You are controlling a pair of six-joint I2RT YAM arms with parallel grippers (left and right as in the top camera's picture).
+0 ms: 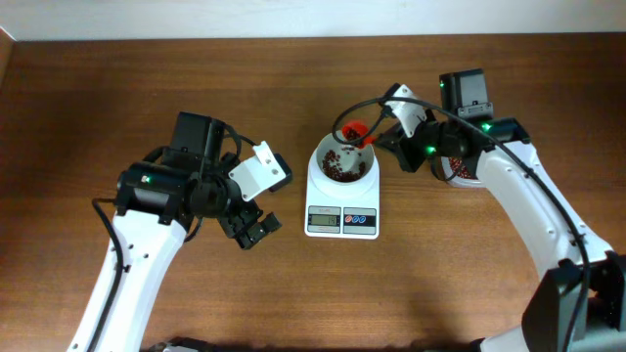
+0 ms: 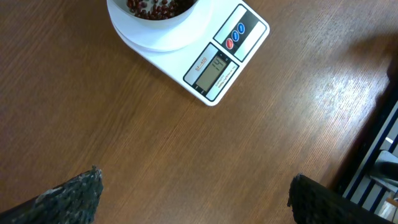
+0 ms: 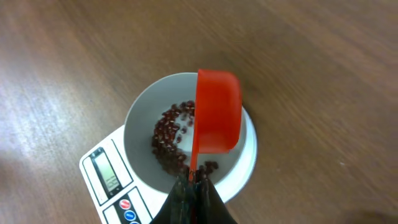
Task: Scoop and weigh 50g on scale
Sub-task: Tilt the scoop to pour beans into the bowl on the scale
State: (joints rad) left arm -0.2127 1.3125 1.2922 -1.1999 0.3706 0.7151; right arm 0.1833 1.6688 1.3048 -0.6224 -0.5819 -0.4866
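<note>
The scale (image 1: 341, 207) is set near the middle of the brown worktop (image 1: 117, 88). A white bowl (image 1: 321, 156) is set on top of it, and the beans (image 1: 337, 168) are seen lying in a small heap inside the bowl. A red scoop (image 3: 217, 112) is held just over the bowl by its thin handle (image 3: 193, 158). The handle is pinched by the right hand (image 3: 194, 180), with the fingers pressed tight on it. The left hand (image 1: 252, 230) is seen to the left of the scale, near it but not touching it. Its fingers (image 2: 74, 196) are spread wide apart, and nothing is held between them. A little grey screen (image 2: 213, 67) and red and blue buttons (image 2: 235, 37) are found at the front of the scale.
</note>
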